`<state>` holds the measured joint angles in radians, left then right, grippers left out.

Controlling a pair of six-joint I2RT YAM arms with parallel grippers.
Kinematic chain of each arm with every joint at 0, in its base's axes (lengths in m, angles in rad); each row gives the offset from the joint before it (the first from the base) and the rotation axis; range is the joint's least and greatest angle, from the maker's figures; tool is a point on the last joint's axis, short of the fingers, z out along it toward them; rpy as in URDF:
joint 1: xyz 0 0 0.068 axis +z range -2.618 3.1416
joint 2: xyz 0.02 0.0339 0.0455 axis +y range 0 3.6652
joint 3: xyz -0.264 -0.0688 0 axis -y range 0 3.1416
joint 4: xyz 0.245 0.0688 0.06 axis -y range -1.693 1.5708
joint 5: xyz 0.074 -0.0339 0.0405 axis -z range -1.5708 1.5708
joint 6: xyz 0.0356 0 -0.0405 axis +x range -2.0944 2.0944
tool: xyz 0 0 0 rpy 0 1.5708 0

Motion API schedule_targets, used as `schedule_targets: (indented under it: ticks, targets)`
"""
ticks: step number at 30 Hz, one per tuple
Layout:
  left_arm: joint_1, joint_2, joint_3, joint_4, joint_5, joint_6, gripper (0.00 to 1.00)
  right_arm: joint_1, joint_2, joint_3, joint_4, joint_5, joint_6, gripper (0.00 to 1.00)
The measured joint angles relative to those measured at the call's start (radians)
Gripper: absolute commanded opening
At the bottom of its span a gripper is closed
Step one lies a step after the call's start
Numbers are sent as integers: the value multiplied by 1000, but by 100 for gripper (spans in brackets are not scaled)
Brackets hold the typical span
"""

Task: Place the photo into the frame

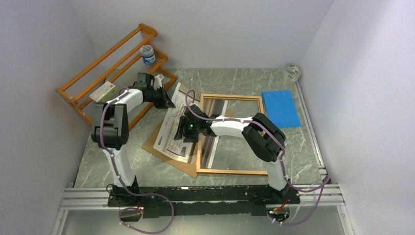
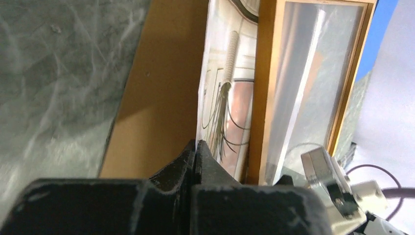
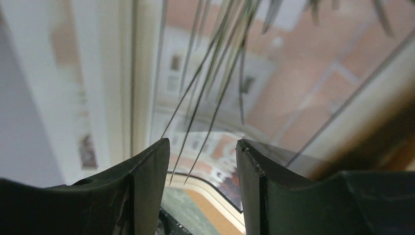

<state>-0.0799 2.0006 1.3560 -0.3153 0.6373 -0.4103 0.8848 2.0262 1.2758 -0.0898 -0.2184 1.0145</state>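
Note:
The photo lies face up on the brown backing board, with its right edge beside the left rail of the frame. The frame lies flat at the table's middle and its glass reflects light. My left gripper is at the photo's left edge; in the left wrist view its jaws are shut on the edge of the photo, beside the frame. My right gripper hovers just above the photo's middle, open and empty, with the print filling its view.
An orange wooden rack stands at the back left with a small box and a jar on it. A blue sheet lies right of the frame. A tape roll sits in the back right corner.

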Motion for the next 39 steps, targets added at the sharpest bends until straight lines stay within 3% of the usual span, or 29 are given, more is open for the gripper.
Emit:
schedule_targets:
  ticks: [9, 16, 28, 39]
  targets:
    - [-6, -168, 132, -230, -168, 59, 3, -7, -14, 71, -160, 191, -101, 62]
    - [-6, -286, 229, -332, -231, 86, 3, -9, -92, 69, -241, 309, -145, 76]
    - [-6, -500, 291, -436, -240, 119, 2, -11, -463, -66, -246, 523, -201, 85]
    - [-8, -591, 360, -449, -83, 175, 2, -21, -651, -120, -163, 499, -325, 89]
